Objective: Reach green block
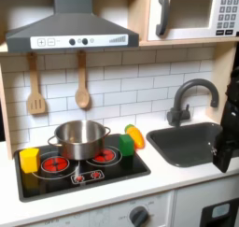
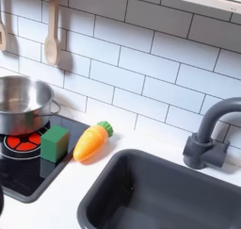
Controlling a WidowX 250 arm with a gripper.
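The green block (image 1: 126,145) is a small bright green cube standing on the right edge of the black toy stove (image 1: 112,175), just right of the steel pot (image 1: 79,134). In the second exterior view the green block (image 2: 55,143) stands on the stove's corner with an orange, carrot-like piece (image 2: 91,141) lying against its right side. My black arm hangs at the first exterior view's right edge, over the sink's right end, and its gripper (image 1: 224,159) is far to the right of the block. The dark fingers blur together there.
A yellow block (image 1: 30,159) sits on the stove's left edge. The grey sink (image 1: 191,148) and its faucet (image 1: 191,95) lie between arm and stove. Wooden utensils (image 1: 82,91) hang on the tiled wall, under a range hood (image 1: 70,30) and a microwave (image 1: 191,14).
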